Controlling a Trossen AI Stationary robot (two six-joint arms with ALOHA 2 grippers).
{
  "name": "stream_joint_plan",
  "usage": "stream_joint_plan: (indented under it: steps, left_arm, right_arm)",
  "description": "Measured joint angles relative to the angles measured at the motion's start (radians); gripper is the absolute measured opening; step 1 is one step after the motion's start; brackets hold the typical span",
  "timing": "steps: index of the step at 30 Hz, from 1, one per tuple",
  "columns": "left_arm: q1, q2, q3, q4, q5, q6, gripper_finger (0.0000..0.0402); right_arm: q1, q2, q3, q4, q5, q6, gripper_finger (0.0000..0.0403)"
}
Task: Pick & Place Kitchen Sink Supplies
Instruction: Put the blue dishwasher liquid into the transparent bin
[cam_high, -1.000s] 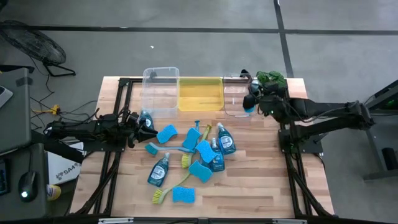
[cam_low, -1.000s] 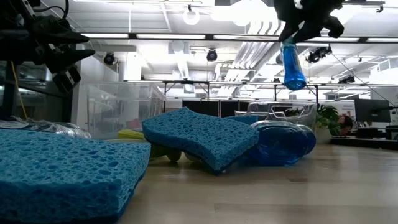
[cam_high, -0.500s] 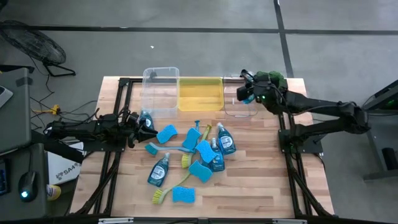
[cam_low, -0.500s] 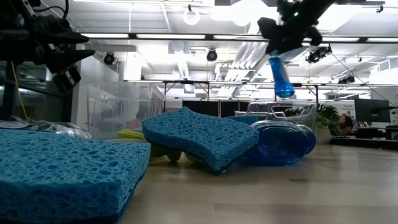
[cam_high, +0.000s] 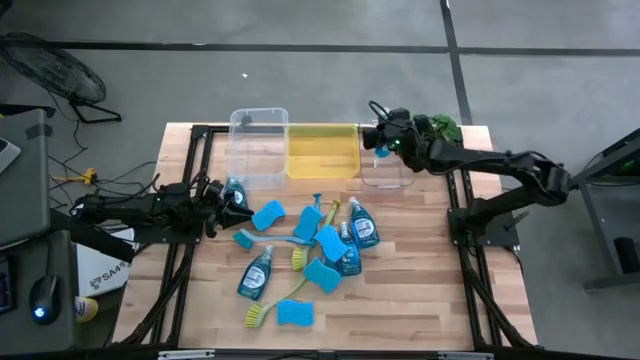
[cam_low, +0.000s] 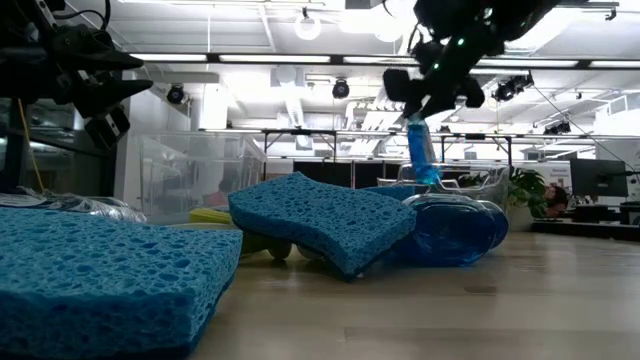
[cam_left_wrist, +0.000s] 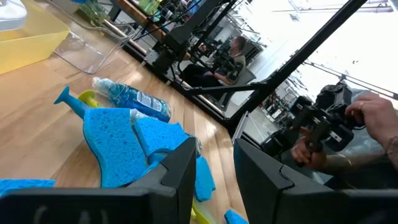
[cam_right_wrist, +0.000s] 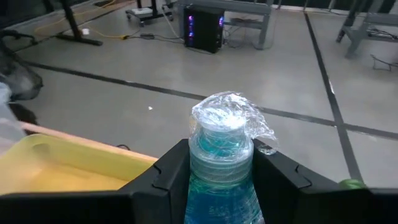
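The right gripper (cam_high: 380, 138) hangs in the air toward one o'clock from the worktop's (cam_high: 420, 290) middle, above the far edge of a clear bin (cam_high: 385, 170) standing just right of the yellow bin (cam_high: 322, 152). Its fingers (cam_right_wrist: 163, 177) pinch a soap bottle (cam_right_wrist: 221, 168) by the neck; in the low view that bottle (cam_low: 422, 155) hangs tilted from the gripper (cam_low: 425, 105), well clear of the wood. The green plant (cam_high: 440, 127) sits just beside the right arm at the far right corner. The left gripper (cam_high: 238, 200) waits in the air at nine o'clock, its fingers (cam_left_wrist: 177, 174) a narrow gap apart with nothing between them; a second soap bottle (cam_high: 233, 189) lies below the fingertips. At the worktop's middle lies the heap of remaining supplies: blue sponges (cam_high: 267, 216), more soap bottles (cam_high: 361, 224) lying flat, and long-handled brushes (cam_high: 298, 259). Toward six o'clock lie another bottle (cam_high: 255, 274), a yellow-green brush (cam_high: 268, 308) and a sponge (cam_high: 295, 314). A second clear bin (cam_high: 258, 148) stands left of the yellow one, at eleven o'clock.
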Motion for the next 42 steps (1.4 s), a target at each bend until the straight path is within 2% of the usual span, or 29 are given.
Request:
stream_joint_plan:
  steps: [10, 20, 37, 42]
  left_arm:
    - [0.000, 0.000, 0.000, 0.000, 0.000, 0.000, 0.0105]
    - [0.000, 0.000, 0.000, 0.000, 0.000, 0.000, 0.0105]
    - [0.000, 0.000, 0.000, 0.000, 0.000, 0.000, 0.0105]
    - [0.000, 0.000, 0.000, 0.000, 0.000, 0.000, 0.0105]
  right_arm:
    - [-0.033, 0.116, 0.000, 0.113, 0.079, 0.042, 0.0135]
    - [-0.046, 0.230, 0.000, 0.229, 0.111, 0.078, 0.0135]
    - [-0.045, 0.307, 0.000, 0.320, 0.212, 0.080, 0.0135]
    - [-0.044, 0.338, 0.000, 0.360, 0.213, 0.075, 0.0135]
